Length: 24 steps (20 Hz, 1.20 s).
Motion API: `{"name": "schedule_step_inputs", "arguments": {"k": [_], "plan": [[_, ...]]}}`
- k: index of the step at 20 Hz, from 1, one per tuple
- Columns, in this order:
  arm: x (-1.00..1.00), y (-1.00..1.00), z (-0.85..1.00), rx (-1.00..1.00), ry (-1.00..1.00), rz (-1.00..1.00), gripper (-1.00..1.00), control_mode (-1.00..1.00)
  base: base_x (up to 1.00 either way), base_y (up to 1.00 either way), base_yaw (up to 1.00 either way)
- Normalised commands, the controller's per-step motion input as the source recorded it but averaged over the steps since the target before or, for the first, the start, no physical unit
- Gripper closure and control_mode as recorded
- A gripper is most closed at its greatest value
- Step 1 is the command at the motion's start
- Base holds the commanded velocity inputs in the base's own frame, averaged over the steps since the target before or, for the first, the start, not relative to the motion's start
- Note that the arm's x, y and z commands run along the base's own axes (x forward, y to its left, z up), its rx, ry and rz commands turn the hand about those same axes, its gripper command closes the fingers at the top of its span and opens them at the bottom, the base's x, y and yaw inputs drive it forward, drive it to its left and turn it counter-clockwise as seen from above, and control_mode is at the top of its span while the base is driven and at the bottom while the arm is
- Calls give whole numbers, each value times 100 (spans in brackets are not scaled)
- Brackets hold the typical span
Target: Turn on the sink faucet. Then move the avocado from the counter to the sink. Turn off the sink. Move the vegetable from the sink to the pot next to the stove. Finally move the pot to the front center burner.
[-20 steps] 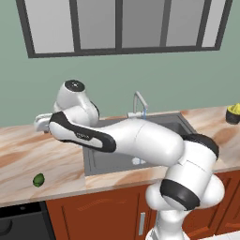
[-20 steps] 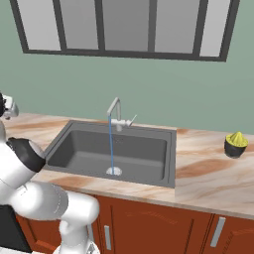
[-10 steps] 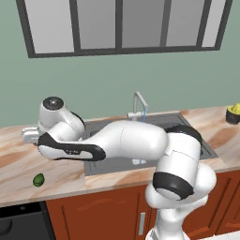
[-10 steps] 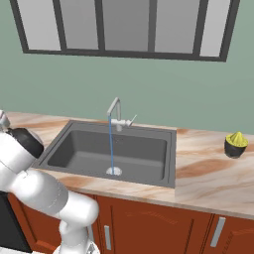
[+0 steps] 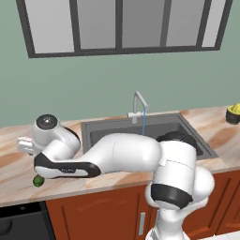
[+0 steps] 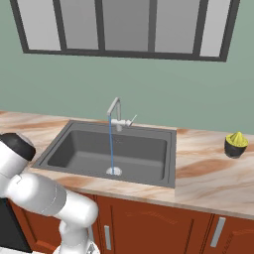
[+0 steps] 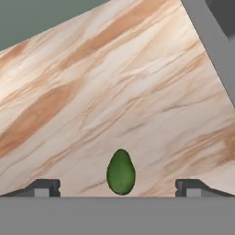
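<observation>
The avocado (image 7: 121, 172), small, dark green and oval, lies on the marbled counter (image 7: 92, 92) in the hand view. It sits centred between my gripper's (image 7: 118, 189) two wide-apart fingertips (image 7: 43, 187), and the gripper is open with nothing held. From the left base view the avocado (image 5: 37, 181) peeks out under my outstretched arm (image 5: 117, 154), near the counter's front edge, left of the sink (image 5: 183, 129). The sink faucet (image 6: 115, 110) pours a thin blue stream into the sink (image 6: 144, 149) beside the pale drain (image 6: 113, 171). The pot and the stove are out of view.
A dark bowl with a yellow-green thing (image 6: 235, 145) stands on the counter right of the sink, also far right in the left base view (image 5: 233, 113). A black appliance front (image 5: 18, 225) sits below the counter at the left. A window wall runs behind the counter.
My arm has swung left and down, away from the sink, until the hand hangs low over the avocado. The water keeps running and the avocado has not moved.
</observation>
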Motion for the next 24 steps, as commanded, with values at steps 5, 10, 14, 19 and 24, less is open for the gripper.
{"name": "schedule_step_inputs", "arguments": {"k": [5,10,14,19,24], "plan": [[-38,0,-39,21,9,-23,-100,-100,0,0,0],[-13,-15,-42,14,16,-12,-100,-100,0,0,0],[11,-11,-35,7,15,-2,-100,-100,0,0,0],[24,2,-24,0,14,0,-100,-100,0,0,0],[33,37,0,-1,7,2,-100,-100,0,0,0]]}}
